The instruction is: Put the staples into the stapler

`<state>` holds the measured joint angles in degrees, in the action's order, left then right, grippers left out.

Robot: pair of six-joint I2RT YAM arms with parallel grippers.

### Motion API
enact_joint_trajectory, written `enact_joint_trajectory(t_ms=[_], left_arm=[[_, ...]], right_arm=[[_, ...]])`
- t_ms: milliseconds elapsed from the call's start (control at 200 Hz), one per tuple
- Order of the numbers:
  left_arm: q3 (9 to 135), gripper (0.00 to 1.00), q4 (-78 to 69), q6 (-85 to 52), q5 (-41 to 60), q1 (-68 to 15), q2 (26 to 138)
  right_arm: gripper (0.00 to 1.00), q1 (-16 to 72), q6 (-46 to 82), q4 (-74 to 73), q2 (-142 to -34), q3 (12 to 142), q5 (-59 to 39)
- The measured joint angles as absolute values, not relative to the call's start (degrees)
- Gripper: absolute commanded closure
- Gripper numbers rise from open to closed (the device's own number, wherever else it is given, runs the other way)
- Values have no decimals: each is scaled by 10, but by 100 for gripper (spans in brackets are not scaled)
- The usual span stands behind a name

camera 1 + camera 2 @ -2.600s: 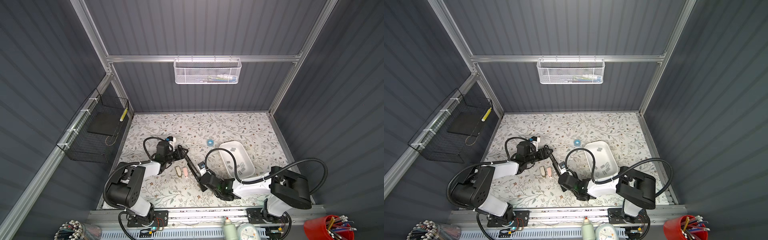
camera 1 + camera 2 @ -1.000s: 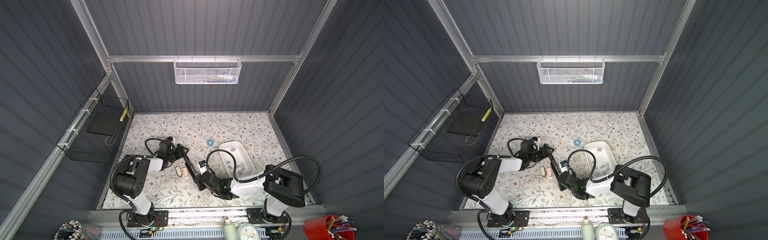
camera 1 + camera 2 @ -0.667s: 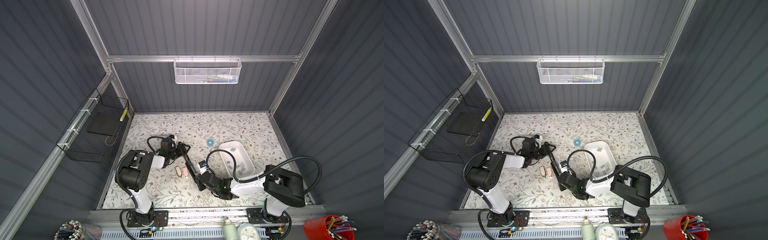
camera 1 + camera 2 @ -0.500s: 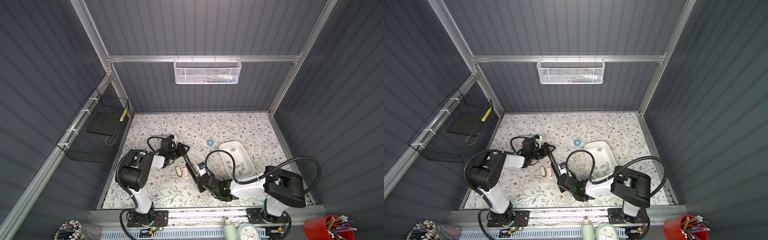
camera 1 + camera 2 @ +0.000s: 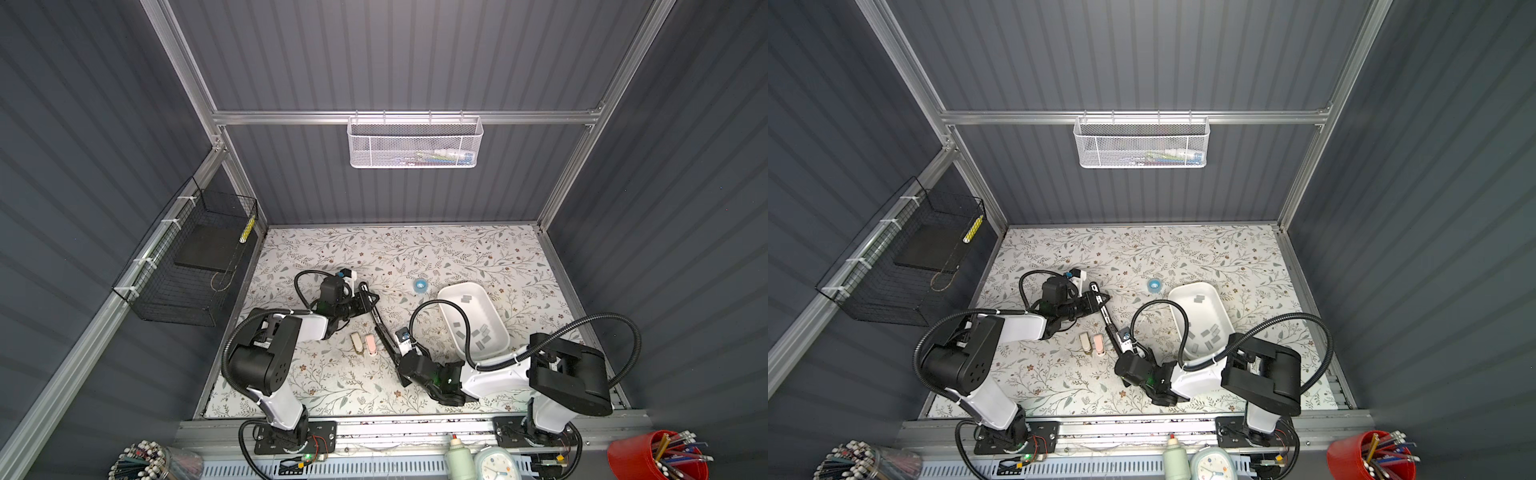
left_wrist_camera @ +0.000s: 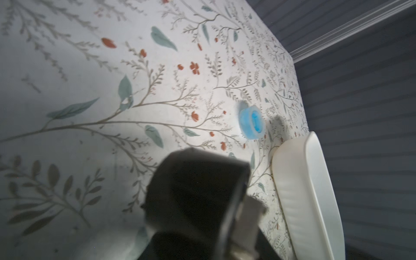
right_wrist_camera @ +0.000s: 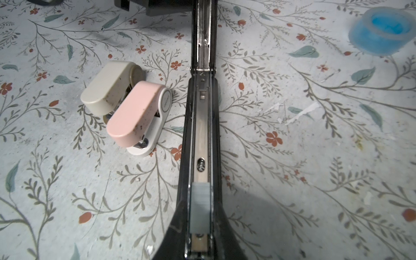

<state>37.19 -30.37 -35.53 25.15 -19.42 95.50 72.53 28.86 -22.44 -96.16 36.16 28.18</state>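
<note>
Staples, small grey metal strips, lie in a white plastic tray beside the long black stapler; one strip sits in its open channel. Right claw clenches its near end, aligned lengthwise; left claw, grip unclear, meets its far end.

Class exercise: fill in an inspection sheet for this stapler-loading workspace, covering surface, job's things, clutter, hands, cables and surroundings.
Surface: floral table; white scraps beside the stapler.
Job's things: black stapler opened flat, one staple strip in its channel; more staple strips in white tray.
Clutter: beige mini stapler and pink mini stapler side by side; small blue roll.
Hands: right hand shut on stapler's near end; left hand at its far end, grip unclear.
Cables: black cable arcs over tray.
Surroundings: white mesh basket; black wire basket.
</note>
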Motion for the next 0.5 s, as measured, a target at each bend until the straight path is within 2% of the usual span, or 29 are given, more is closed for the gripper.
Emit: enact_joint_trajectory(t_ms=[240, 500], left_arm=[[334, 54, -338, -299, 204, -255, 882], [268, 50, -401, -261, 181, -281, 840]], right_arm=[[96, 726, 282, -272, -962, 332, 297], [95, 729, 269, -332, -963, 302, 291]])
